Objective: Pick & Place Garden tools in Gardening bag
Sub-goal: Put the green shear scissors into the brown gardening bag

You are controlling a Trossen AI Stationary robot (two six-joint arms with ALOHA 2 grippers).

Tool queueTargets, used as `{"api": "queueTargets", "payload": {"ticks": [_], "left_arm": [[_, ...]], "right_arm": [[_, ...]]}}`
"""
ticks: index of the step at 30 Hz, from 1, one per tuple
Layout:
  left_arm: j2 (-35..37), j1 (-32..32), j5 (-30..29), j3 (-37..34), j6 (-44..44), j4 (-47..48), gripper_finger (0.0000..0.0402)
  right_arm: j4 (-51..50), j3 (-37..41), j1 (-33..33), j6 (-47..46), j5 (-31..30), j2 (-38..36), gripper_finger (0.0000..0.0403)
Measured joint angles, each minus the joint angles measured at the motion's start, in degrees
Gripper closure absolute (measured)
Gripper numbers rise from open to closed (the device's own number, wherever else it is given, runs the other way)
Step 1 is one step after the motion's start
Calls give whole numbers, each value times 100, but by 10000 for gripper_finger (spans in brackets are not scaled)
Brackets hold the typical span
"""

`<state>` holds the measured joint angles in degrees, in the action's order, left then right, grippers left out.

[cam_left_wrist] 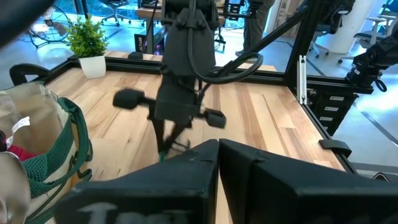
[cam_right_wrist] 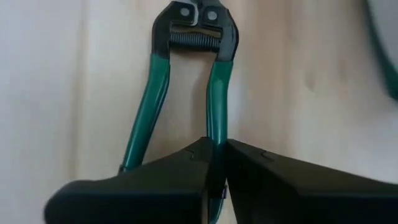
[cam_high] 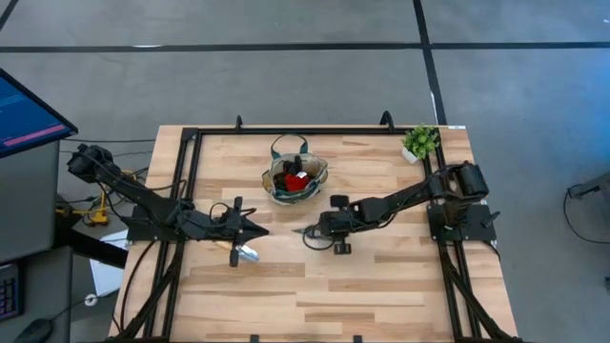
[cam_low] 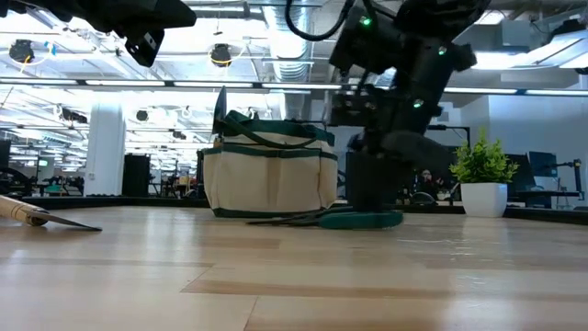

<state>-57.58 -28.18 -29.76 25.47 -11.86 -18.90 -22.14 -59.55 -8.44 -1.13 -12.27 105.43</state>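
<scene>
Gripping one smooth green handle of the black-headed, coil-sprung pruners (cam_right_wrist: pixel 186 74) at mid-desk (cam_high: pixel 381 276), right pincer (cam_right_wrist: pixel 214 158) closed tight, soft cream gardening bag (cam_high: pixel 294 178) with green webbing near the far edge, left pincer (cam_high: pixel 255 232) closed, holding nothing, above the wooden-handled trowel (cam_high: pixel 240 252).
</scene>
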Motion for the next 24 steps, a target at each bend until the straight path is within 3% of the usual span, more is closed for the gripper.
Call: {"api": "queueTargets", "payload": {"ticks": [24], "left_arm": [[-11, 3, -17, 2, -4, -6, 400]], "right_arm": [[-1640, 13, -27, 114, -1031, -1564, 390]]}}
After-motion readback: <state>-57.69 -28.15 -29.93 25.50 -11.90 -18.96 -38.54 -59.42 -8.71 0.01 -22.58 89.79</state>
